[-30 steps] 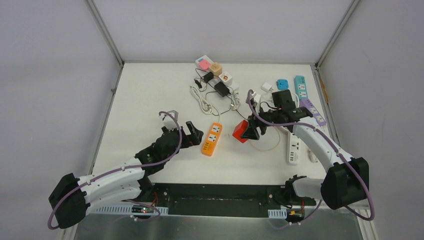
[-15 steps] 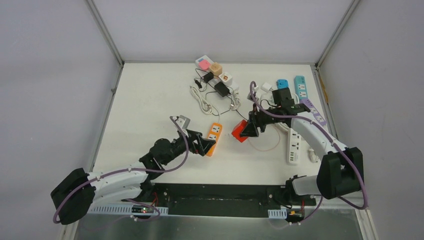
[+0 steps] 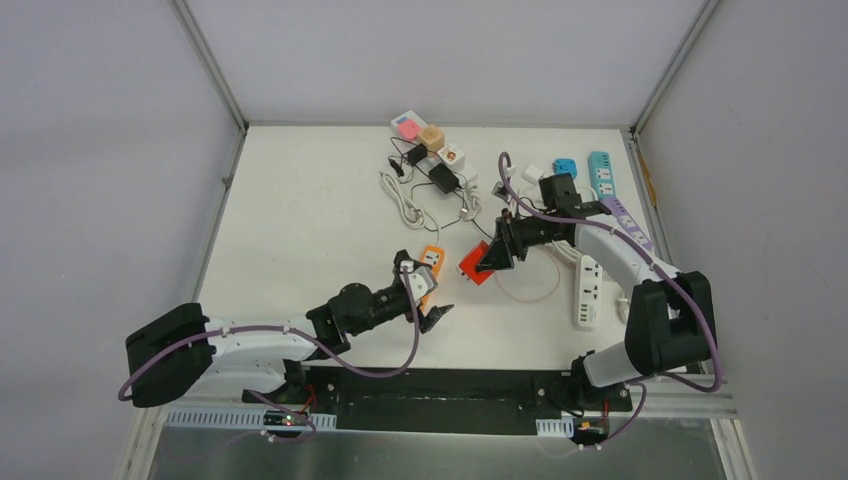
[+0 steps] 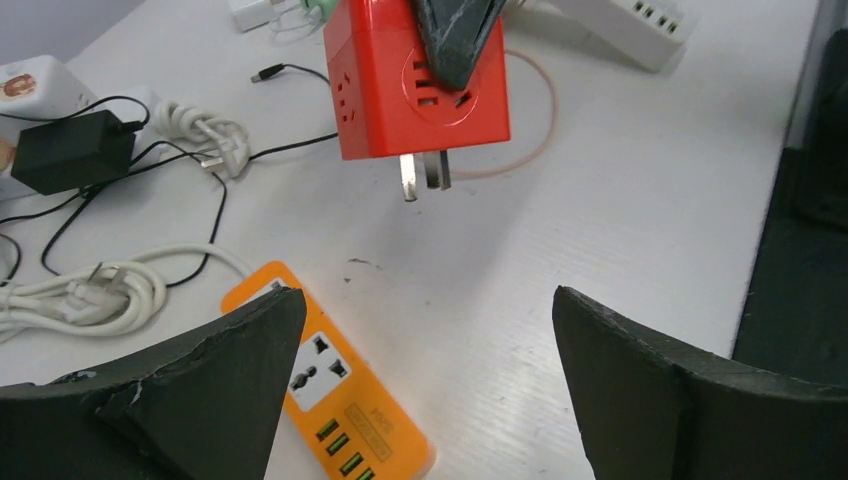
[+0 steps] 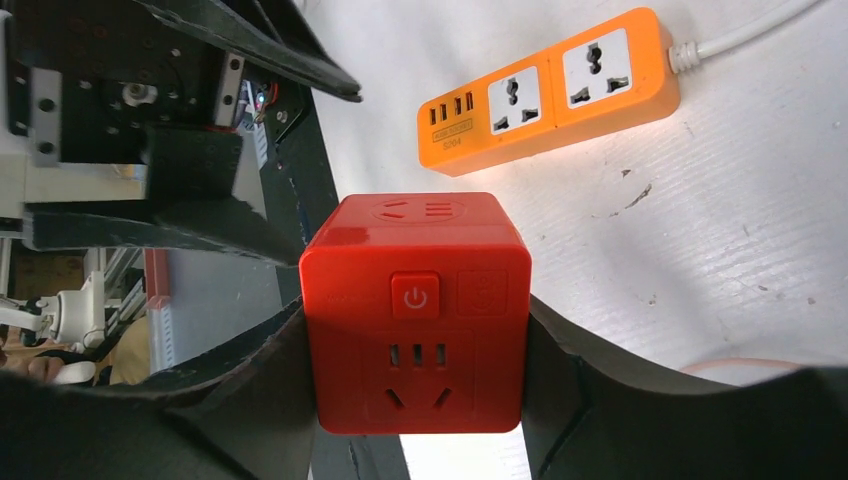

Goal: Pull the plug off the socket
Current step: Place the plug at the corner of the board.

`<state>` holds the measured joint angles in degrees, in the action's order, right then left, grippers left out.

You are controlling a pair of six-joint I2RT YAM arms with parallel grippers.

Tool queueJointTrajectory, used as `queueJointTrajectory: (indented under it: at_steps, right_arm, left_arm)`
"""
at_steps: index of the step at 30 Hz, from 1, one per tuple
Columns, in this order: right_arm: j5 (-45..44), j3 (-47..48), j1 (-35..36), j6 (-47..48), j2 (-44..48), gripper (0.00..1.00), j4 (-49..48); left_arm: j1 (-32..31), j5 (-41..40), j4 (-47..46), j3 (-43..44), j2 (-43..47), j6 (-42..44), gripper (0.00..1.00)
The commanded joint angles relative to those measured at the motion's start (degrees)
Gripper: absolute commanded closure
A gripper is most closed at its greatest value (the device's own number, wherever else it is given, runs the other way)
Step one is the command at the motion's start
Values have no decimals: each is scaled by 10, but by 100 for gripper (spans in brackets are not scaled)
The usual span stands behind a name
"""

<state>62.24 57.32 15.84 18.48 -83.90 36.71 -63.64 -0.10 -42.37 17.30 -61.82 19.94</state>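
Gripping red cube plug (image 3: 476, 264) aloft, right hand (image 3: 497, 257) clears orange strip (image 4: 335, 400); left hand (image 4: 428, 305) gapes wide over it

Cube (image 3: 477, 263) held clear of table (image 3: 300, 210) in right jaws, mid-table; strip (image 3: 431, 262) lies flat just left of it, left jaws above strip's near end; cables (image 3: 404, 200) and adapters (image 3: 430, 137) lie behind both, second strip (image 3: 587, 292) right of cube.

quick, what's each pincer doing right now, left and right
Left pincer: open, holding nothing, near the orange power strip.
Right pincer: closed on the red cube adapter.
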Motion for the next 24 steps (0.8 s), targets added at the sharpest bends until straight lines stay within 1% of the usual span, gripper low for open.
queueJointTrajectory:
  at_steps: [1, 6, 12, 24]
  right_arm:
    - [47, 30, -3, -7, -3, 100, -14]
    - [59, 26, -3, -18, -12, 100, -23]
    - [68, 22, 5, -34, -23, 100, -37]
    - [63, 20, 33, -37, -37, 100, -41]
  left_arm:
    - [-6, -41, -62, 17, -47, 119, 1]
    - [-6, -43, -136, 17, -101, 140, 1]
    - [-6, -37, -198, 21, -146, 136, 1]
    - [-6, -24, -270, 56, -236, 99, 4]
